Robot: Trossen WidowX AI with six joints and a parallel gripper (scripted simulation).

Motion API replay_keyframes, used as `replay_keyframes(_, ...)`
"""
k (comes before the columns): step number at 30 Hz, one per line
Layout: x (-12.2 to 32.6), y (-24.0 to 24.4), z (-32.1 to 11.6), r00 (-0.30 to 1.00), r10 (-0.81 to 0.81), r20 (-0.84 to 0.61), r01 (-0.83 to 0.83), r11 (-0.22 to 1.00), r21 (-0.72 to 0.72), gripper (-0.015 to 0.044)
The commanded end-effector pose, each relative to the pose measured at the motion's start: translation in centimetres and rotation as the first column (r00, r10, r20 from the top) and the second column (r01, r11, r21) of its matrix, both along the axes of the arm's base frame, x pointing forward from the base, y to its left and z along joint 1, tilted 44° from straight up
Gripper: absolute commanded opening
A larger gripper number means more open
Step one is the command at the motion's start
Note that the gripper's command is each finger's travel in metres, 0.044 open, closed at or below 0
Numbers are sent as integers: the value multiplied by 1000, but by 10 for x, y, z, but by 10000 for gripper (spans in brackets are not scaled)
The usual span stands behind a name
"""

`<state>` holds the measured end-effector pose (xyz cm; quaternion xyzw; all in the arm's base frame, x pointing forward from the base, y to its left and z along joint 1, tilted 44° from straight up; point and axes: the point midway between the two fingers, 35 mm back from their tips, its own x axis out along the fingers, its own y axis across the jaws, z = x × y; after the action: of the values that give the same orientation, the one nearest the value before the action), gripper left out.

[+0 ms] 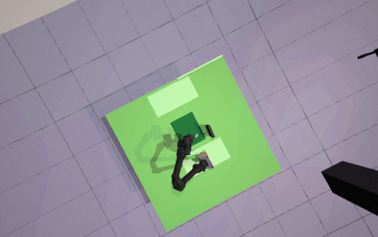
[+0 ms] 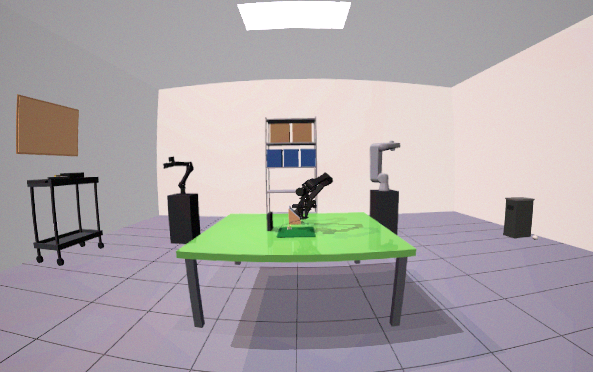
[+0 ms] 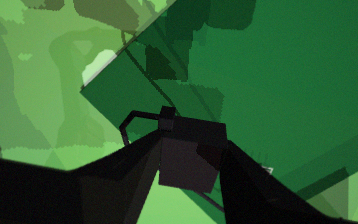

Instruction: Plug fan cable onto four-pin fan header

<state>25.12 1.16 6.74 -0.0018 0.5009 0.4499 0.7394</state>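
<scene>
The green board (image 1: 186,123) (image 2: 296,233) (image 3: 300,75) lies flat on the table. The small white fan header (image 1: 196,136) (image 3: 267,170) stands on it near one edge; in the wrist view the right finger hides part of it. My gripper (image 2: 304,216) (image 3: 192,141) is shut on the dark plug (image 3: 189,165) and holds it above the board, off to one side of the header. The black cable (image 3: 142,116) leaves the plug on the left and bends down behind the left finger. The dark fan (image 1: 210,130) (image 2: 270,221) stands upright beside the board.
The bright green table (image 1: 246,137) (image 2: 216,245) carries everything. An orange and grey wedge-like block (image 1: 210,162) (image 2: 294,217) is at the arm's base. Arm shadows fall across the table and board. A cart, shelf and two other arms on pedestals stand away from the table.
</scene>
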Motion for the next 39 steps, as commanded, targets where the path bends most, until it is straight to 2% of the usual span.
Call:
replay_keyframes(1, 1, -1, -1, 992, -88, -94, 89, 996, 8, 0)
replay_keyframes(9, 2, -1, -1, 919, -268, -289, 280, 960, -2, 0)
replay_keyframes(18, 3, -2, -2, 754, -440, -487, 472, 879, -63, 0)
replay_keyframes(29, 4, -3, -3, 456, -587, -668, 649, 734, -202, 0)
replay_keyframes(39, 6, -4, -3, 133, -647, -751, 730, 576, -367, 0)
